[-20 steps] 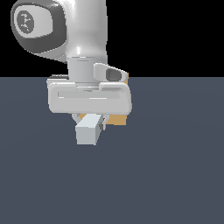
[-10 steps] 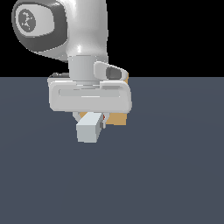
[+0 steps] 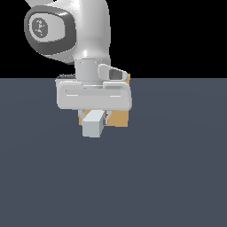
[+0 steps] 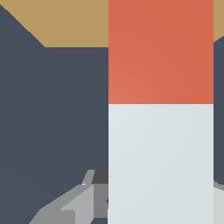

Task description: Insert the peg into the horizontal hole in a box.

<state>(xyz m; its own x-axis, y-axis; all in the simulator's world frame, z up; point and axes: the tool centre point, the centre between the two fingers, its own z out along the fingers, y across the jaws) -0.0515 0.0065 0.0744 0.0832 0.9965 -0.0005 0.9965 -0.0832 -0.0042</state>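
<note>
The arm hangs low over the dark floor and the peg sits under the claw, its pale square end facing the exterior camera; in the wrist view the peg fills the frame, white half near the hand, orange-red half running on toward the tan box; the claw looks pinched on the white part, though the fingers themselves are mostly hidden, just a grey finger showing beside the bar

The box stands right behind the hand in the exterior view, peeking out on the exterior view's right; the hole is not visible in either picture, covered by the peg and the wrist, so whether the tip is lined up, at the mouth, or already a little way in, I cannot tell

The risk from here, as I judge it: a small sideways or height offset would drive the orange end into the box face rather than the opening, shoving the box back or twisting the peg in the grip; a slight tilt could jam it at the rim

The long axis lies level, orange end pointing away from the exterior camera at the box, white end pointing back
</note>
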